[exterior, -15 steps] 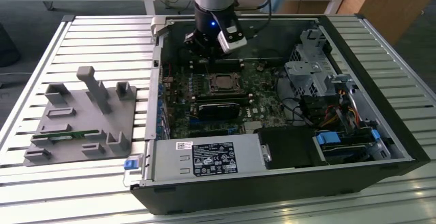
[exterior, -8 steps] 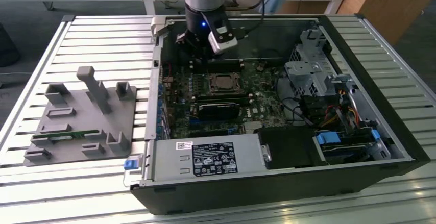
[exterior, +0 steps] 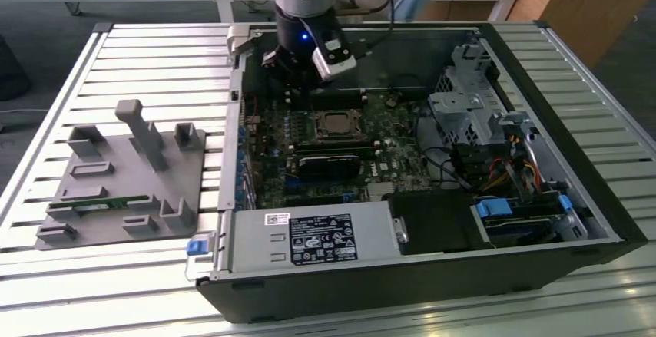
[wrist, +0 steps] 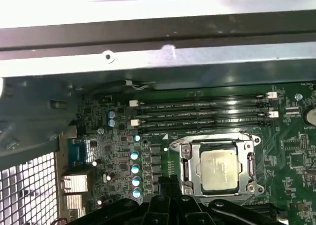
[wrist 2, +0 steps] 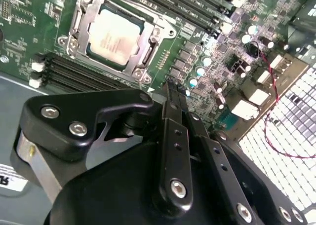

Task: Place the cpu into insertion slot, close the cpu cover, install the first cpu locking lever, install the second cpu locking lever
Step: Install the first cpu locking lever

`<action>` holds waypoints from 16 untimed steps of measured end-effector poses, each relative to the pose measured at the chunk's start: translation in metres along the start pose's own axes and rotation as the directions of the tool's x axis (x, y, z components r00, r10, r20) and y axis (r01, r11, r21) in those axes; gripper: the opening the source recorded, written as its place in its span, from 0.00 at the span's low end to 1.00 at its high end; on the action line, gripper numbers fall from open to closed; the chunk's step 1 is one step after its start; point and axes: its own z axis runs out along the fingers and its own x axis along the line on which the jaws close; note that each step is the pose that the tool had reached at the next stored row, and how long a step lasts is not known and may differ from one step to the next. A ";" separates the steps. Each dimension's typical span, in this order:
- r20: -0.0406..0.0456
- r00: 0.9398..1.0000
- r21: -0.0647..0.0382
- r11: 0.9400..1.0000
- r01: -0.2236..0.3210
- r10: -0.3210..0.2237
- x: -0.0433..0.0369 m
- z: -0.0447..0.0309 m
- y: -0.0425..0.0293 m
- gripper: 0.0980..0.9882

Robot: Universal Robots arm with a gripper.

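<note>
My black metal pincer (wrist 2: 174, 94) hangs over the open black computer case (exterior: 533, 222) on the slatted metal bench (exterior: 123, 45). Its two slim fingers (wrist 2: 170, 136) are pressed flat together with nothing between them, tips just beside the socket in the second wrist view.

The cpu, a small flat square chip with a dull silver-grey top (wrist 2: 114, 36), already sits in the insertion slot, the square black socket on the green motherboard (wrist: 123, 151). The cpu cover, a thin silvery metal frame with a cut-out middle (wrist 2: 81, 25), looks folded down around the chip in both wrist views; I make out the chip (wrist: 218, 169) framed by the plate (wrist: 185, 158) in the first wrist view too. Whether either thin locking lever is latched I cannot tell.

As I judge it, the risks come from how tight this spot is. My fingertips are close to the row of small blue-topped capacitors (wrist: 135, 168) and the long black memory slots (wrist: 202, 114); a sideways drift could knock a component or scrape the board. If I press on the frame off-centre, it could tilt and load the chip unevenly on the socket contacts. A lever is thin and springy, and could slip off my closed tips and snap back.
</note>
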 end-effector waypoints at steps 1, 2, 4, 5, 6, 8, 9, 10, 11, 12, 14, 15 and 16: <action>0.000 1.000 0.000 1.000 0.000 0.000 0.0011 0.0000 0.0005 0.01; 0.000 1.000 0.000 1.000 0.000 0.000 0.0021 0.0000 0.0011 0.01; 0.000 1.000 0.000 1.000 0.000 0.000 0.0040 0.0002 0.0027 0.01; 0.000 1.000 0.000 1.000 0.000 0.000 0.0048 0.0002 0.0035 0.01; 0.000 1.000 0.000 1.000 0.000 0.000 0.0052 0.0003 0.0044 0.01; 0.000 1.000 0.000 1.000 0.000 0.000 0.0058 0.0004 0.0058 0.01; 0.000 1.000 0.000 1.000 0.000 0.000 0.0061 0.0004 0.0067 0.01; 0.000 1.000 0.000 1.000 0.000 0.000 0.0065 0.0005 0.0079 0.01; 0.000 1.000 0.000 1.000 0.001 -0.001 0.0068 0.0005 0.0088 0.01; 0.000 1.000 0.000 1.000 0.001 -0.001 0.0070 0.0005 0.0095 0.01; 0.000 1.000 0.000 1.000 0.002 -0.002 0.0077 0.0006 0.0116 0.01; 0.000 1.000 0.000 1.000 0.002 -0.002 0.0081 0.0007 0.0129 0.01; 0.000 1.000 0.000 1.000 0.003 -0.003 0.0083 0.0008 0.0144 0.01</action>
